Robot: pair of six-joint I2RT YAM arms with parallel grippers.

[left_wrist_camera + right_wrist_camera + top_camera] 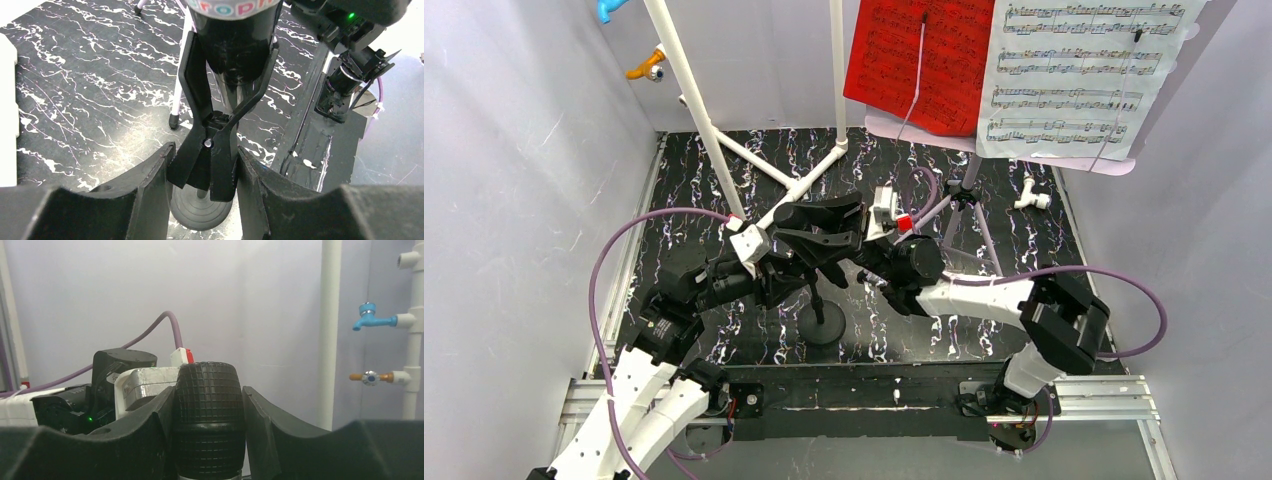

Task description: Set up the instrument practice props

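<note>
Left wrist view | left gripper point(205, 167) clenched on the black clip point(207, 142) | microphone point(235, 55) sits in its fork at 12 o'clock, long axis 12-to-6, round base point(200, 214) at 6 | right gripper point(207, 412) grasps the microphone's grille head

Black, white-veined marble-look tabletop point(674, 185). On it: black mic stand's round base point(824, 322) front-centre, lilac music stand's tripod legs point(989, 240) rear-R, white PVC pipe frame point(809, 180) rear-L, small white fitting point(1031, 197) far R.
</note>
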